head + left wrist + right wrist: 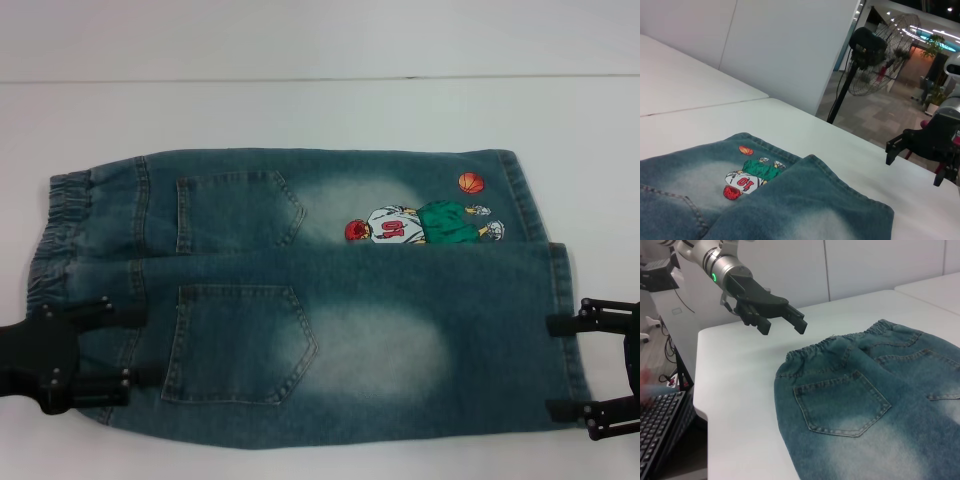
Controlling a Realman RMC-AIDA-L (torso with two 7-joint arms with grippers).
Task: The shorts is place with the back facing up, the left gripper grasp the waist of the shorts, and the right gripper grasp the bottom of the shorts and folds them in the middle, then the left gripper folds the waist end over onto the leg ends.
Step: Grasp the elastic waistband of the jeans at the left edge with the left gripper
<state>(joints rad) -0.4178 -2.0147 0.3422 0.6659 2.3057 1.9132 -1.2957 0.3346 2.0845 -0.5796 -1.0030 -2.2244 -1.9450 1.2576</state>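
Head view: shorts show a "10" jersey print.

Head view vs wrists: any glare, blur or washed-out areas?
Head view: soft, hazy, flat light; white table nearly blown out, barely any shadow under the shorts. Left wrist view: shorts sharp, bright ceiling lights behind the fan. Right wrist view: motion smear at the edge by the keyboard.

– How is the scene lit?
– Even, soft overhead light is cast on the white table; only faint shadow is seen under the denim shorts.
– Any blur?
– The head view is slightly hazy. Bright ceiling strips are seen behind the fan.
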